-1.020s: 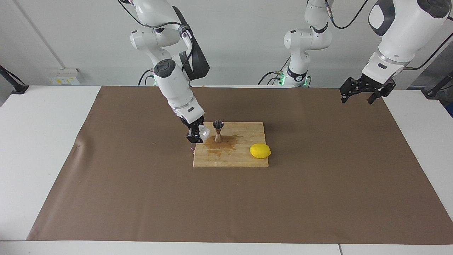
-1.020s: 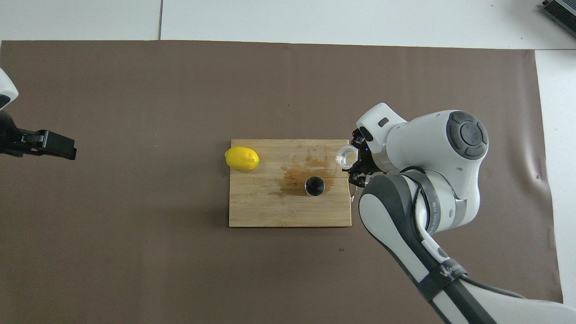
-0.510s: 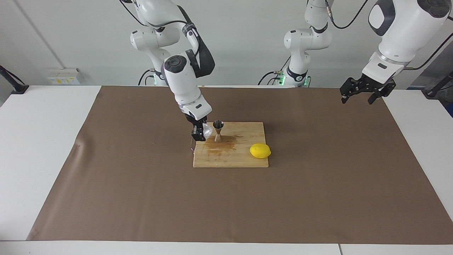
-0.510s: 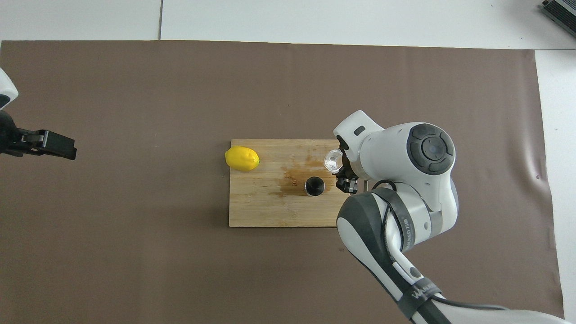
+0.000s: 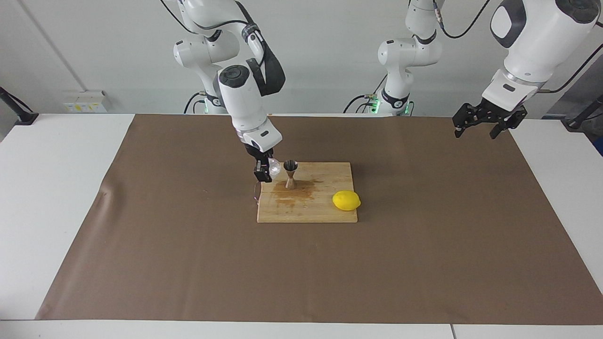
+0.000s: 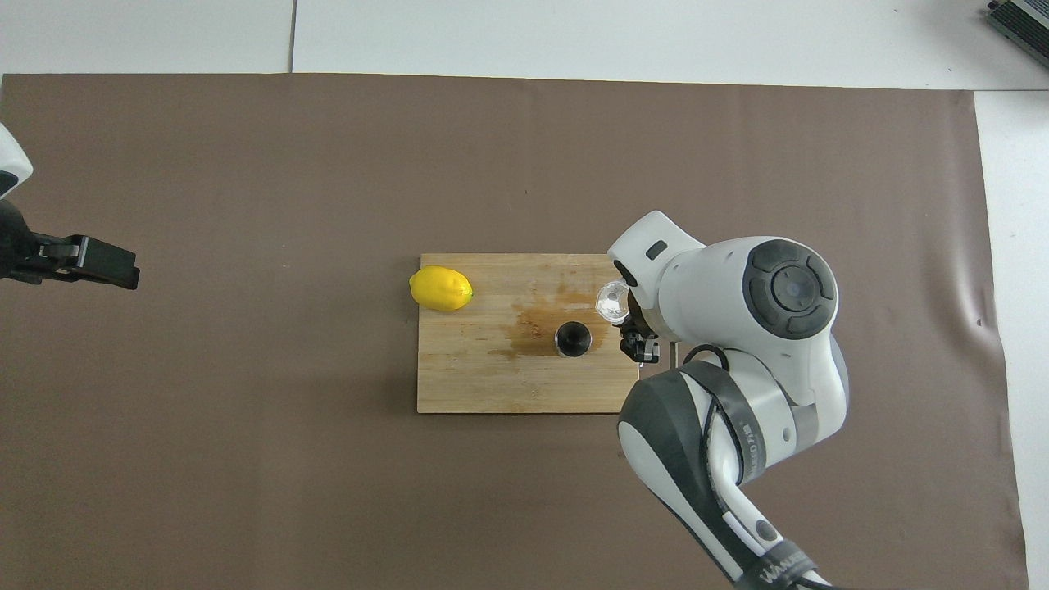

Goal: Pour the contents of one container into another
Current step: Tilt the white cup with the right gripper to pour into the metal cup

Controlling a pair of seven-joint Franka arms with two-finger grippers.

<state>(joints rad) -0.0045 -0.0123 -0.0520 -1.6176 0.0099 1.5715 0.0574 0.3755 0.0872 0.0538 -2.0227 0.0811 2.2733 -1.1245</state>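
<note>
The right gripper [image 5: 265, 173] pinches the translucent cup [image 5: 274, 166], lifted beside the rim of the steel jigger [image 5: 290, 173], which stands on the stained cutting board [image 5: 320, 209]. The cup is picked up and carried in; tipping it over the jigger looks still to come. A lemon [image 5: 346, 200] lies on the board. The left gripper [image 5: 480, 123] waits over the mat's edge, fingers spread.

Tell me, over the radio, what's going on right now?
Right pincer shut on plastic cup, raised beside steel jigger on cutting board. Left pincer open, waiting aside. Lemon clear of the pour.
</note>
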